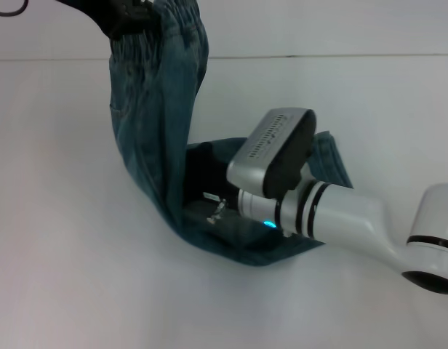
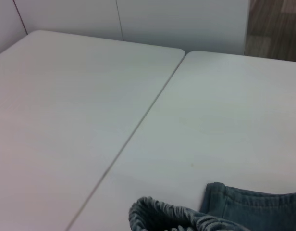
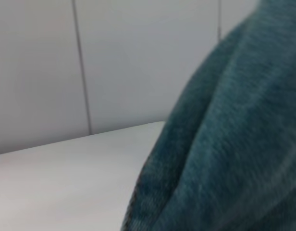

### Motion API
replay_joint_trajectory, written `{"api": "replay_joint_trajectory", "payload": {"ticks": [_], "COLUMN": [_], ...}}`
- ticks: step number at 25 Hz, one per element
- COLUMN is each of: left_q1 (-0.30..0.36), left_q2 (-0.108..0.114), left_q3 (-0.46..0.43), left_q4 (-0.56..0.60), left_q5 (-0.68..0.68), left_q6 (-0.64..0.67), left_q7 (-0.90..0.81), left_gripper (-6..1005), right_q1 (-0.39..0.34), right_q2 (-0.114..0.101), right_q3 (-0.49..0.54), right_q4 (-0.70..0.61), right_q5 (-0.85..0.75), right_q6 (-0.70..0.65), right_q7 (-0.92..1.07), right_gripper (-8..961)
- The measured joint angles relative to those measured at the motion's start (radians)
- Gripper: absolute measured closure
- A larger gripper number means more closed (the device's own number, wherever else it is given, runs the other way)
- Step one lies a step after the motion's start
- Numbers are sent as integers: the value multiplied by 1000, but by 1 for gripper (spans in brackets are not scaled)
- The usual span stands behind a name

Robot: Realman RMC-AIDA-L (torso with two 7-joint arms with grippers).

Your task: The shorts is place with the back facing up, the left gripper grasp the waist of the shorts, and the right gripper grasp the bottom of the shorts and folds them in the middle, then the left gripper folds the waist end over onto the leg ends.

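On your left, the left pincer point(image 1: 129, 20) is clamped on the ruffled waist of the shorts point(image 1: 155, 138), lifting it high above the white desk point(image 1: 57, 240). On your right, the right pincer point(image 1: 209, 207) is at the leg ends point(image 1: 329, 156), a little above the desk; its state cannot be told.

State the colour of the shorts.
Faded blue-green denim shorts; the head view shows it best.

white seamed table point(image 2: 90, 96), pale panelled wall point(image 3: 138, 62)
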Motion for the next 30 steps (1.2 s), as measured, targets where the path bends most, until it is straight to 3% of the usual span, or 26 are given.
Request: {"api": "replay_joint_trajectory", "payload": {"ticks": [6,13,17,23,30], "left_q1": [48,87,106,176,167], "left_q2": [-28,-96,-132,-134,-136], "left_q3": [32,38,67,252,403], "left_q4": [6,23,9,-102,-332], "left_q5": [5,-1,-18,-192,-301], "left_q6": [1,-26,-84,-274,-461], "left_q7": [0,8,14,12,14], "left_gripper": [952,949,947,944,927], "right_q1": [-32,-251,-342,-395,-380], "right_q2": [-2,-20,-22,-27,-29], "right_q3": [132,230,377,595,616], "right_q4": [29,-80,-179,-252,-308], "right_q5": [-162,-163,-163,-32,61], "right_q6": [47,-142,-257,-435,-511], "right_q7": [0,2,15,73,189], "right_gripper": [938,937,937,937,936]}}
